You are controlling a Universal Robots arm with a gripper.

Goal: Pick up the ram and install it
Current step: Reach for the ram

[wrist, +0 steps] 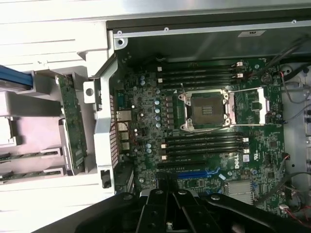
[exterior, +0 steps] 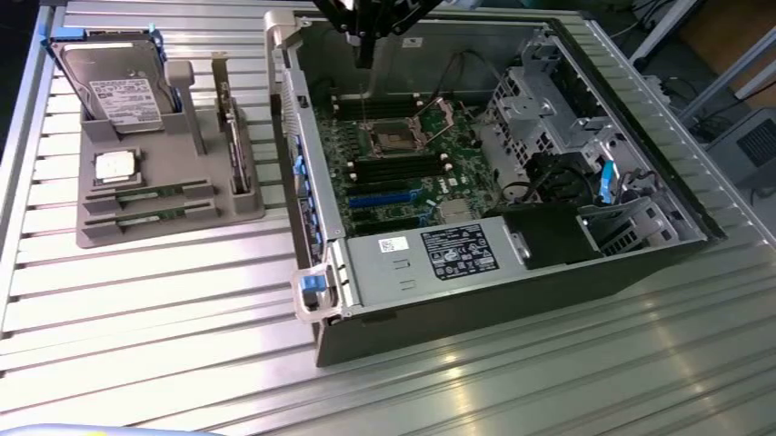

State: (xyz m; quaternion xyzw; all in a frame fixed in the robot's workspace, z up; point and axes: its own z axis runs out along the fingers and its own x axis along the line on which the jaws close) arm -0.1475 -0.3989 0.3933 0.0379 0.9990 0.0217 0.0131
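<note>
Ribbed metal table (exterior: 182,309), matt plastic tray (exterior: 170,229)

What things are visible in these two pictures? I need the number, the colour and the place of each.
table: one, ribbed metal, under everything.
holder: one, grey, exterior view's left.
hard drive: one, silver, holder's far end.
processor chip: one, silver, holder's middle.
ram: two, green, holder's near slots.
expansion card: one, dark, upright on holder's case side.
computer case: one, grey, open, exterior view's right of holder.
motherboard: one, green, inside case.
power supply: one, silver, case's near end.
tool: one, black, shut, above case's far end.
</note>
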